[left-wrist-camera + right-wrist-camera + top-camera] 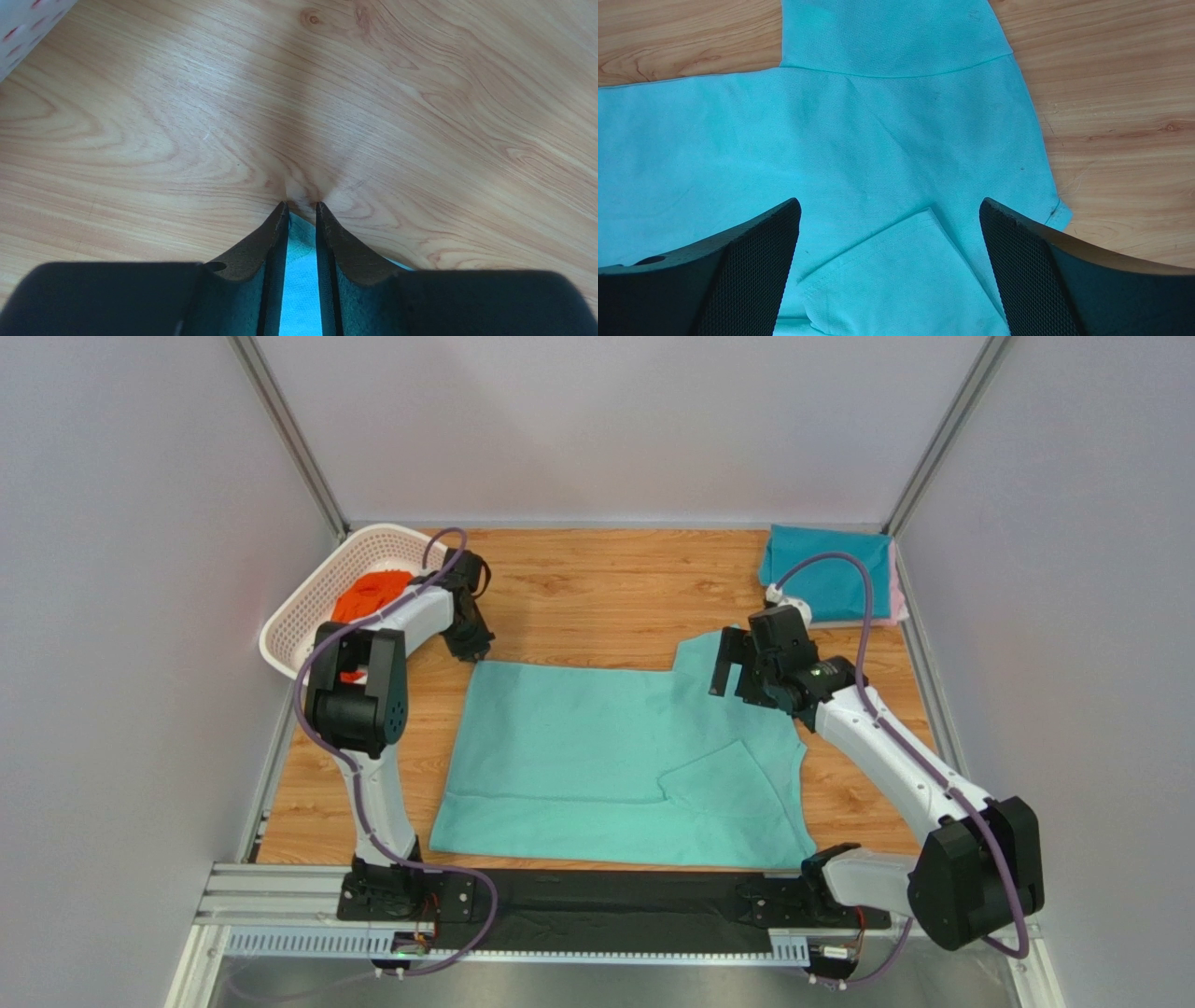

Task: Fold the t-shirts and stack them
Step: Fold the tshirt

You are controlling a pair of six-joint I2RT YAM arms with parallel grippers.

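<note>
At the far left a white basket (302, 623) sits tilted against the wall at the edge of the wooden table (603, 595), with an orange t-shirt (369, 594) bunched inside it. Just beside the basket, the left gripper (470, 641) reaches down to the far left corner of the mint-green t-shirt (589, 756). In the left wrist view its fingers (263, 245) stand almost together, tips at the wood, with a strip of the mint-green cloth (302, 287) lying between them. The shirt lies spread flat across the middle of the table, one sleeve (723, 781) folded inward over its right half. Above the shirt's far right part hangs the right gripper (737, 669); seen from the right wrist, its fingers (745, 266) are spread wide apart with nothing between them, and they are clear of the cloth below. In the far right corner a darker teal t-shirt (828, 571) rests folded on a pink t-shirt (898, 605), only a thin edge of which shows
</note>
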